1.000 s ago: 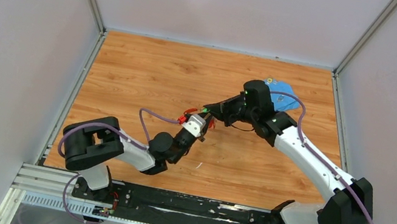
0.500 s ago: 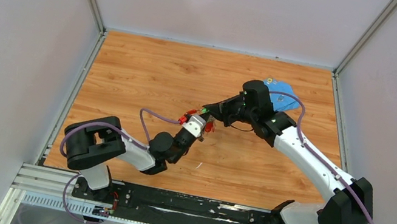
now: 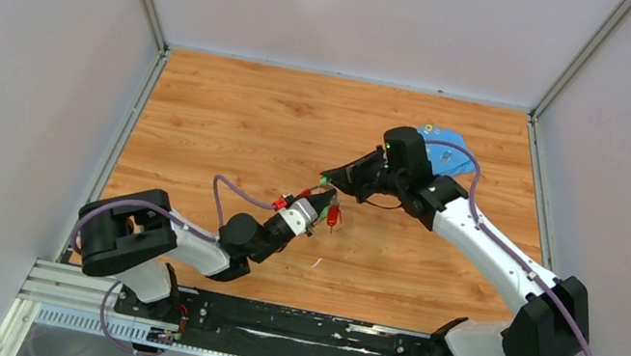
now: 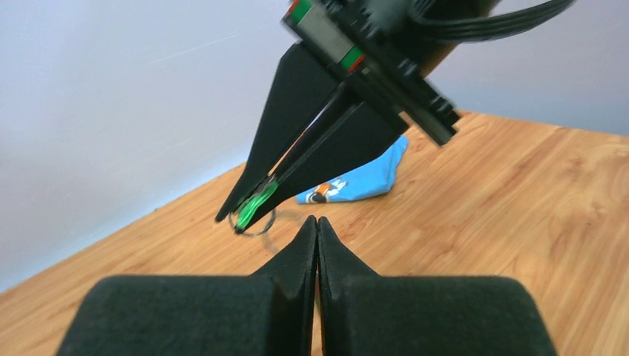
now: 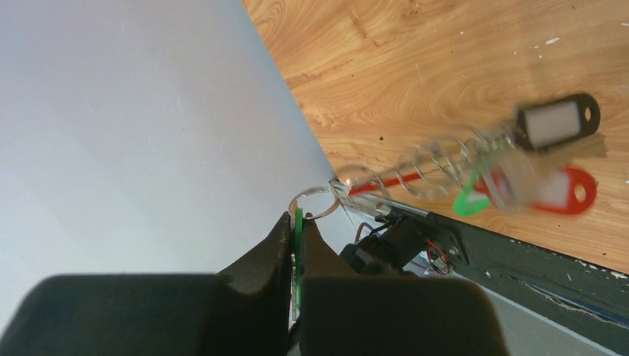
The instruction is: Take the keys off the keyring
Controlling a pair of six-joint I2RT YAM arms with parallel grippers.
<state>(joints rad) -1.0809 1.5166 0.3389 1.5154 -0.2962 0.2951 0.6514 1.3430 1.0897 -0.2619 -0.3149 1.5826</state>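
Up near the middle of the top view, two grippers sat close together. The right gripper (image 5: 295, 219) was pinched shut on one green key (image 4: 256, 205), with one small ring (image 5: 314, 202) at its tip. The keyring (image 5: 369, 187) hung in the air to the right of it. Its keys (image 5: 512, 167) were blurred, with three colored heads showing: one black (image 5: 556, 122), one red (image 5: 567, 191), one green (image 5: 466, 202). The left gripper (image 4: 317, 225) was squeezed shut, nothing seen between its fingers. One blue piece (image 4: 361, 182) lay on the table (image 3: 233, 124).
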